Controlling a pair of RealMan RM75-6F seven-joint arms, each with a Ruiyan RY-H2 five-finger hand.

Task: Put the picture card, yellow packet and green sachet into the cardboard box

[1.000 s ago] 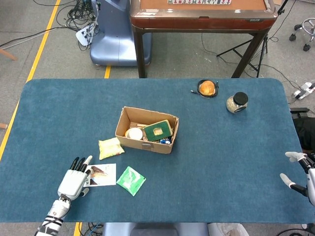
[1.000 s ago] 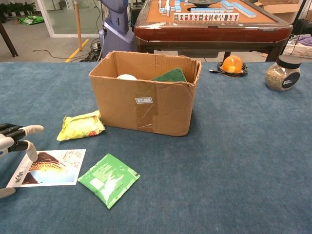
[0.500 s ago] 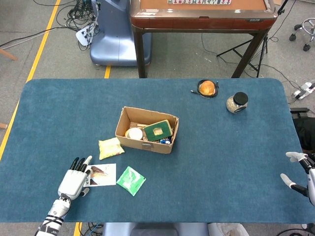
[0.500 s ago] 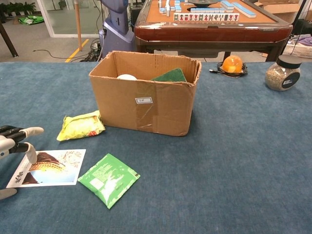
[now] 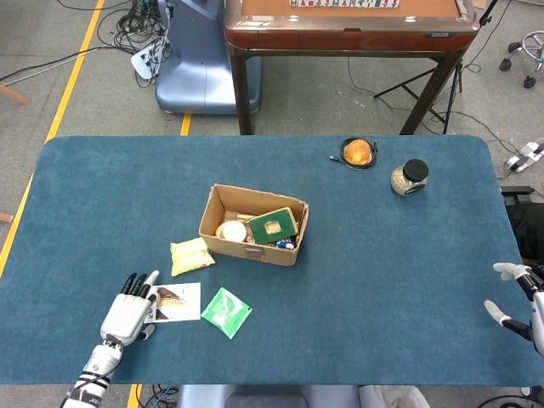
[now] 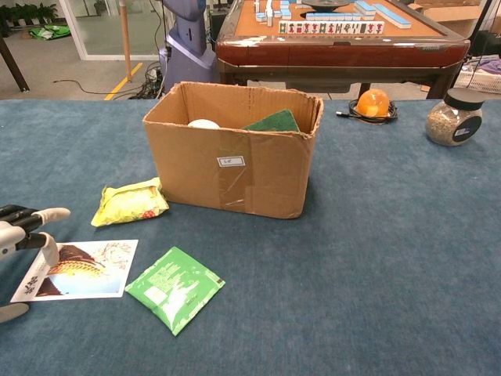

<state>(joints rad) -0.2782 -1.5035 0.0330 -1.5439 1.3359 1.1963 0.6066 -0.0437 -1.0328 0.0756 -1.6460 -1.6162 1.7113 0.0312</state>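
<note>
Five items lie outside the cardboard box [image 5: 252, 228]: picture card [image 5: 176, 303], yellow packet [image 5: 191, 255], green sachet [image 5: 226, 312], orange round item with cable, jar; left hand [image 5: 127, 316] over the card's edge, fingers apart; right hand [image 5: 520, 302] far off, fingers spread

Bright, even indoor light; soft faint shadows (no glare), both views sharp throughout.

Setting: robot test lab or workshop, probably. Evidence: blue felt-covered counter [image 5: 357, 280]; bare concrete floor with yellow tape lines [image 5: 78, 70]; loose cable bundles [image 5: 136, 25]; blue machine base [image 5: 191, 68]; mahjong table [image 5: 348, 25]; tripod legs [image 5: 425, 81].
</note>
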